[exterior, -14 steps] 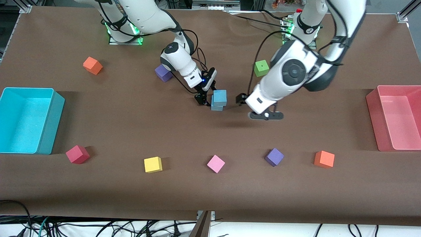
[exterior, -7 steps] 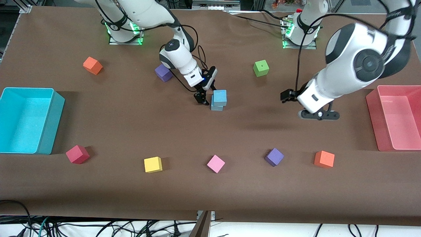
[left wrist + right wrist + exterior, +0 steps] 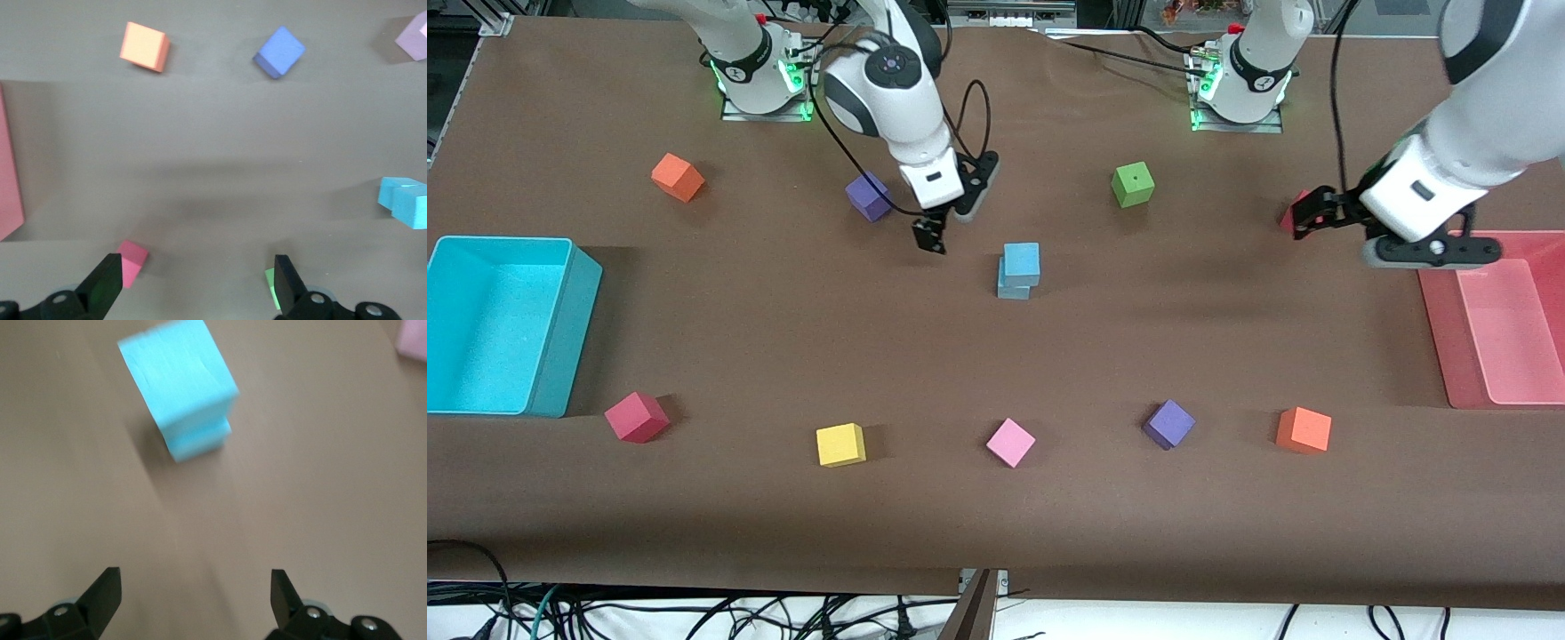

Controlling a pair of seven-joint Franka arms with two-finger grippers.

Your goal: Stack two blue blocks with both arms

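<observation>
Both arms have pulled away from the middle of the tabletop (image 3: 996, 356) over the last second: the right gripper (image 3: 930, 236), which stood right beside the two blue blocks (image 3: 1018, 269), has lifted and drawn back toward its base, and the left gripper (image 3: 1307, 218) has swung off toward its own end of the tabletop, where it now hangs near the pink bin (image 3: 1436, 302) with a small red cube (image 3: 131, 261) just under it. Both grippers are spread wide and hold nothing. The two blue blocks stay where they were, one resting on the other, free of either gripper; from the right gripper they sit a short way off toward the front camera and the left arm's end, and from the left gripper they lie well apart toward the centre. That reads as the stack being done, with the arms only clearing out. The pile's long axis stands upright; the upper block is twisted a little and shifted against the lower one, so its edges overhang slightly, yet it looks settled.
</observation>
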